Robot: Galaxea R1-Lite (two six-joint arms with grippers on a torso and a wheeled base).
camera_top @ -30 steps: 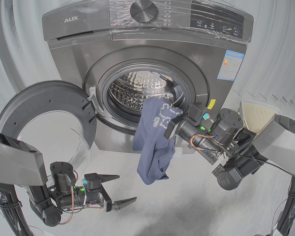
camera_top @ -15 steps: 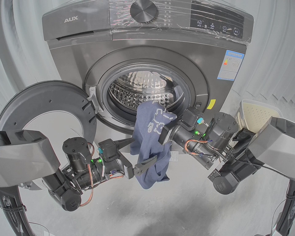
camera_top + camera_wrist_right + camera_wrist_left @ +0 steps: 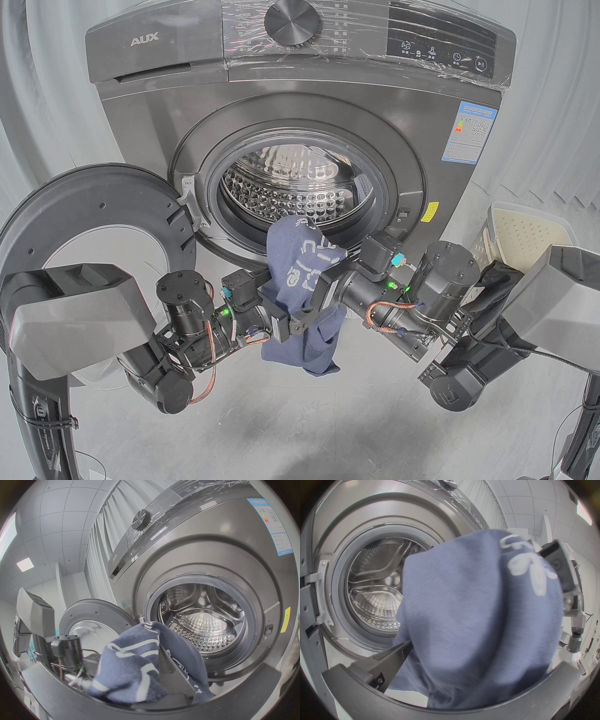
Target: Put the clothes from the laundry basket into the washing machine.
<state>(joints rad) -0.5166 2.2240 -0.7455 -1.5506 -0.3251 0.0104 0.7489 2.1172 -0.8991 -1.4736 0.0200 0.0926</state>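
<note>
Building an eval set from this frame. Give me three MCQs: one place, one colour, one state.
1. Where is the garment?
A) deep inside the drum
B) hanging outside, in front of the washing machine opening
C) flat on the floor

2. Garment colour?
A) blue with white print
B) red
C) yellow

3. The door is:
A) shut
B) missing
C) swung open

Key: 1 B, it hangs before the opening's lower rim, off the floor; 2 A, blue cloth with white markings; 3 C, it stands open at the left.
</note>
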